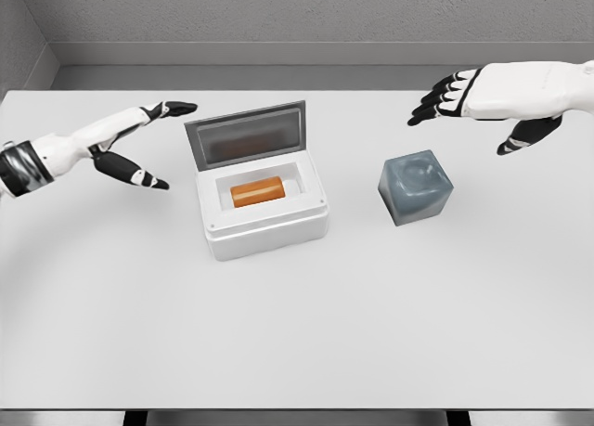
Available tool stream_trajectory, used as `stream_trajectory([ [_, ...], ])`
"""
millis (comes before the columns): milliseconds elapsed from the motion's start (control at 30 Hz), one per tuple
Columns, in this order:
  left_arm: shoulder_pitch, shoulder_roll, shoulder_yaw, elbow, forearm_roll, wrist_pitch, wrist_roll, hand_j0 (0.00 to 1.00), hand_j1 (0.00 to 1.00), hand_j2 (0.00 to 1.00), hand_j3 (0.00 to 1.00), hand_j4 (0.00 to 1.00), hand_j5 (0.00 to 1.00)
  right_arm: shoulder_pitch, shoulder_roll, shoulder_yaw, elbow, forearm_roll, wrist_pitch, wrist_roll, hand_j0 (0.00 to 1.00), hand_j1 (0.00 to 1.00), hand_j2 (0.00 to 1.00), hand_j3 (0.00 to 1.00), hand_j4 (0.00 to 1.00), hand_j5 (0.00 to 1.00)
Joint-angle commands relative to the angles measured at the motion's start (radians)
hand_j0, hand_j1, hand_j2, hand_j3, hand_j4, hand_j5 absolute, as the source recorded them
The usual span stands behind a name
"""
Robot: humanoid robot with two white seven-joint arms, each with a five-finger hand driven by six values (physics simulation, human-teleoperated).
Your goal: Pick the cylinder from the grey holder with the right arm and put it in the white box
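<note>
The orange cylinder (256, 192) is seen lying inside the white box (269, 233), long axis across it, left of the grey holder (416, 187). The right hand (464, 94), spread and empty, is held behind that holder.

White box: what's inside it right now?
An orange cylinder lies on its side in the white box, whose lid is open. The cavity floor under the cylinder is hidden. Both hands are empty.
</note>
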Motion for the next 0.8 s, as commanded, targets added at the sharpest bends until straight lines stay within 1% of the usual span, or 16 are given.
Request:
stream_trajectory([
  [0,0.0,0.01,0.0,-0.004,0.01,0.002,0.0,1.0,1.0,1.0,1.0,1.0,1.0,0.0,0.003,-0.001,0.002,-0.006,0.003,0.0,1.0,1.0,1.0,1.0,1.0,1.0],
  [67,0.002,0.013,0.0,-0.007,0.01,0.002,0.0,1.0,1.0,1.0,1.0,1.0,1.0,0.0,0.003,-0.001,0.002,-0.006,0.003,0.0,1.0,1.0,1.0,1.0,1.0,1.0],
  [133,0.008,0.033,-0.002,-0.047,0.011,0.002,0.0,1.0,1.0,1.0,1.0,1.0,1.0,0.0,0.004,-0.001,0.002,-0.012,0.003,0.0,1.0,1.0,1.0,1.0,1.0,1.0],
  [467,0.035,0.058,-0.002,-0.118,0.011,0.002,0.0,1.0,1.0,1.0,1.0,1.0,1.0,0.0,0.007,-0.001,0.007,-0.014,0.003,0.0,1.0,1.0,1.0,1.0,1.0,1.0],
  [633,0.043,0.067,-0.002,-0.141,0.011,0.002,0.0,1.0,1.0,1.0,1.0,1.0,1.0,0.0,0.009,-0.001,0.009,-0.014,0.003,0.0,1.0,1.0,1.0,1.0,1.0,1.0],
  [733,0.046,0.076,-0.002,-0.158,0.013,0.002,0.0,1.0,1.0,1.0,1.0,1.0,1.0,0.0,0.023,-0.001,0.01,-0.014,0.003,0.0,1.0,1.0,1.0,1.0,1.0,1.0],
  [767,0.055,0.076,0.0,-0.162,0.013,0.002,0.0,1.0,1.0,1.0,1.0,1.0,1.0,0.0,0.023,-0.001,0.01,-0.014,0.003,0.0,1.0,1.0,1.0,1.0,1.0,1.0],
])
